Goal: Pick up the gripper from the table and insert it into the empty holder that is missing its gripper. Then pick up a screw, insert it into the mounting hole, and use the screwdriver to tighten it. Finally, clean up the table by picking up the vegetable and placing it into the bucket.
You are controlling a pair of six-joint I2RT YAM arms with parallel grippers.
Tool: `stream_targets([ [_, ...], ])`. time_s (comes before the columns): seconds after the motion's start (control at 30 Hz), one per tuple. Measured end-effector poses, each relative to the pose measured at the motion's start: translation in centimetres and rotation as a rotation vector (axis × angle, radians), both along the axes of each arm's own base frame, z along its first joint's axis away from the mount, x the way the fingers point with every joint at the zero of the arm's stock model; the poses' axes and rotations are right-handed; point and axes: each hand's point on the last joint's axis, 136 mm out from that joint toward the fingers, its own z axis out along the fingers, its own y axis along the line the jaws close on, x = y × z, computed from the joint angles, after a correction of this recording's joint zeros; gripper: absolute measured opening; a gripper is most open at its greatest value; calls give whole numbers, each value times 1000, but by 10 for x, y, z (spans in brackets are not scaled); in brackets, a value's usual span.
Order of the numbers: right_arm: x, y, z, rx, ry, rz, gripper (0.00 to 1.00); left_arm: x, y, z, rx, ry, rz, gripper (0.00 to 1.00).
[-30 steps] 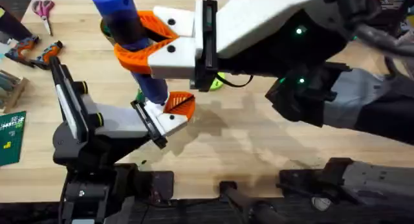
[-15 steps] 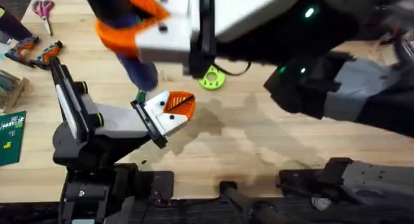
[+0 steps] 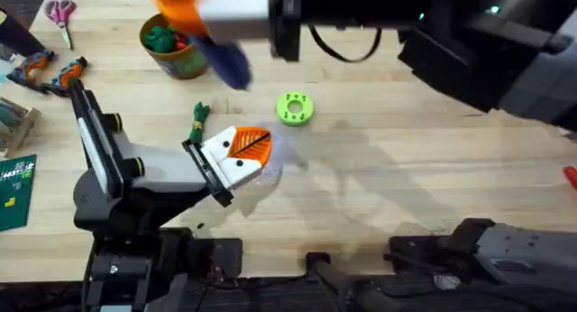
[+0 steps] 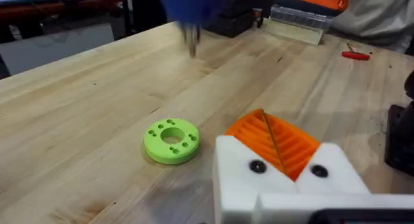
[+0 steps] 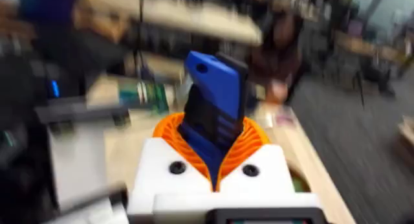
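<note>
My right gripper (image 3: 187, 9) hangs high over the table's far side, shut on the blue screwdriver (image 3: 230, 61), which points down near the bucket (image 3: 171, 45). In the right wrist view the screwdriver (image 5: 213, 114) stands between the orange pads of the right gripper (image 5: 210, 146). My left gripper (image 3: 252, 146) rests low at the table's middle, its orange pads pressed together with nothing between them. The green vegetable (image 3: 198, 123) lies just beyond it. The left wrist view has the left gripper (image 4: 272, 141) and the screwdriver's bit (image 4: 192, 39). The orange gripper piece is in its white holder on the left gripper, with the screw in place.
A green round disc (image 3: 295, 107) with holes lies right of the vegetable, also seen as the disc (image 4: 171, 140) by the left wrist. Scissors (image 3: 61, 13) and hand tools (image 3: 54, 73) sit at the far left. A red tool (image 4: 356, 54) lies at the right.
My right arm lifted the screwdriver up and toward the far side, away from the left gripper, uncovering the disc and vegetable. The left arm stayed still.
</note>
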Motion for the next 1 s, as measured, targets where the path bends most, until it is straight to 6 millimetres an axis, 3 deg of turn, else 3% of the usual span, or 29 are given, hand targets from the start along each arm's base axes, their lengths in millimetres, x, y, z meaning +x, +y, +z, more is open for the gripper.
stream_targets([
  [0.2, 55, -36, -69, -312, -134, -241, 26, 0, 0, 0, 0, -1, 0, 14],
  [0.4, 121, -97, -110, -615, -319, -516, 26, 0, 0, 0, 0, -1, 0, 14],
  [0.57, 165, -143, -146, -819, -383, -627, 26, 0, 0, 0, 0, 0, 0, 14],
  [0.77, 202, -194, -198, -996, -352, -675, 26, 0, 0, 0, 0, 0, 0, 14],
  [1.0, 225, -243, -248, -1124, -290, -688, 26, 0, 0, 0, 0, 0, 0, 14],
])
